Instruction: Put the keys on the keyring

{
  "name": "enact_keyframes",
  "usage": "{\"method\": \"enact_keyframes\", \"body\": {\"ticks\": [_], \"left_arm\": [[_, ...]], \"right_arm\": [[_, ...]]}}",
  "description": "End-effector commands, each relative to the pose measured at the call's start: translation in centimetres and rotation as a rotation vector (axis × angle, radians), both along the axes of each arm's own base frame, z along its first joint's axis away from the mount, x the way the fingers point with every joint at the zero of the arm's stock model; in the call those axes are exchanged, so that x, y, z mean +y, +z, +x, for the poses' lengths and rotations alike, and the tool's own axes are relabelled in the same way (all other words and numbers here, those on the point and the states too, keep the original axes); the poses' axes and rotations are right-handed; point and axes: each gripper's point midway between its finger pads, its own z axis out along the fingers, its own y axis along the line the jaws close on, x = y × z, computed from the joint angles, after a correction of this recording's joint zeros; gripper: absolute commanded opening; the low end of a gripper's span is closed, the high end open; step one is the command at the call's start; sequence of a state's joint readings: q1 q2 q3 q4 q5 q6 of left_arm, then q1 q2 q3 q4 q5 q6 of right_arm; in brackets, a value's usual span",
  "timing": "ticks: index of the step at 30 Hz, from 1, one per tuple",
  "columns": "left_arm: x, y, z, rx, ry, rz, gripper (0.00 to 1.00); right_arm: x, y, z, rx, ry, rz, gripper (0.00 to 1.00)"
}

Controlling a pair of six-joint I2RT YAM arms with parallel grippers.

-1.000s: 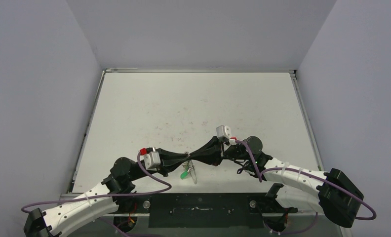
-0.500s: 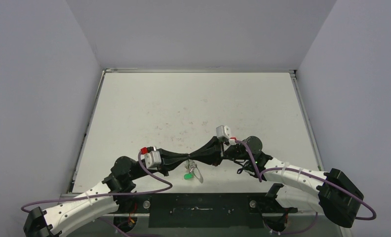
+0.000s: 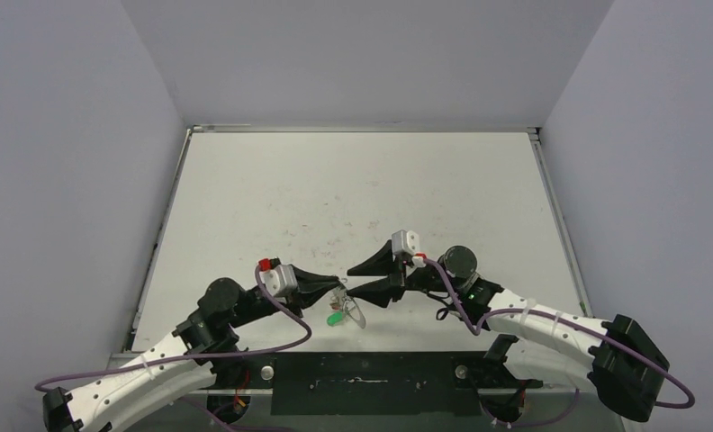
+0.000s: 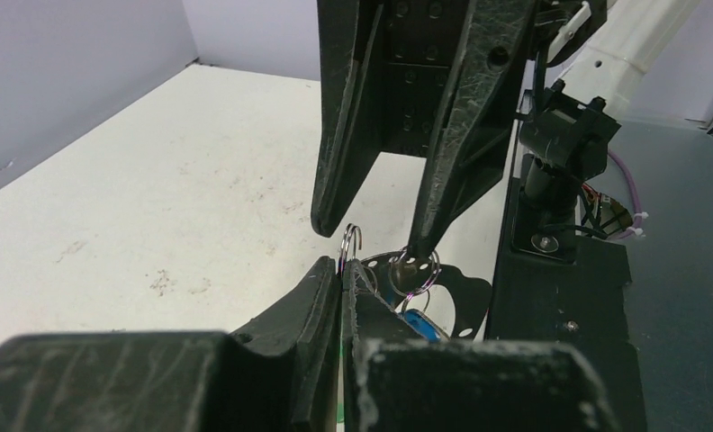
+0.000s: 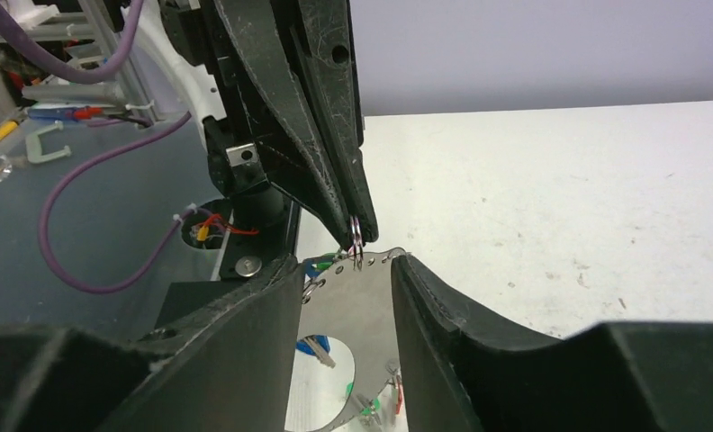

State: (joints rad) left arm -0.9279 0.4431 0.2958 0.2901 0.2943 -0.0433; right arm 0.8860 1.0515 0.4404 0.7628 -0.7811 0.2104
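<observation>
Our left gripper [image 4: 342, 270], clamped tight, holds the keyring [image 5: 357, 315] by a top loop [image 4: 351, 241]; it hangs down. Our right gripper [image 5: 346, 263], parted and empty, straddles its upper edge.

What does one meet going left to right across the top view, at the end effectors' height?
Left wrist camera, left end effector, right end effector, right wrist camera.

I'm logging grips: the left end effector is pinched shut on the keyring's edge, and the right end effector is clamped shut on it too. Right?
Not quite: the right end effector is open, fingers spread with the keyring between them, per the right wrist view. The left end effector is pinched shut on its edge.
</observation>
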Motion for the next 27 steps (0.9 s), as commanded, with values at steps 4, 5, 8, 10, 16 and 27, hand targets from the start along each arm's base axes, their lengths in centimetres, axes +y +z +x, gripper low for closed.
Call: {"method": "enact_keyframes", "body": {"ticks": [4,5,8,10,16,27], "left_arm": [[0.7,1.0,0.8,0.038,0.044,0.172,0.0],[0.7,0.8,0.8,0.046,0.042,0.206,0.0],[0.7,0.3,0.9,0.069,0.033,0.3,0.0],[0.7,-0.2,1.0,0.09,0.032,0.354,0.0],[-0.4,-0.2,1.4,0.101,-0.003,0.413,0.0],[-1.3,-0.2,1.2,0.088,-0.037,0.38,0.0]], "right_arm": [[-0.5,2.1,1.0,-0.149,-0.057,-0.051,0.52],[-0.6,2.0,1.1,-0.163,-0.06,-0.069,0.52],[-0.7,1.6,1.4,-0.182,-0.064,-0.116,0.53],[-0.6,1.4,1.5,-0.186,-0.06,-0.136,0.52],[0.0,0.6,1.5,-0.181,-0.028,-0.173,0.3],[0.8,-1.5,2.3,-0.137,-0.038,-0.227,0.39]]}}
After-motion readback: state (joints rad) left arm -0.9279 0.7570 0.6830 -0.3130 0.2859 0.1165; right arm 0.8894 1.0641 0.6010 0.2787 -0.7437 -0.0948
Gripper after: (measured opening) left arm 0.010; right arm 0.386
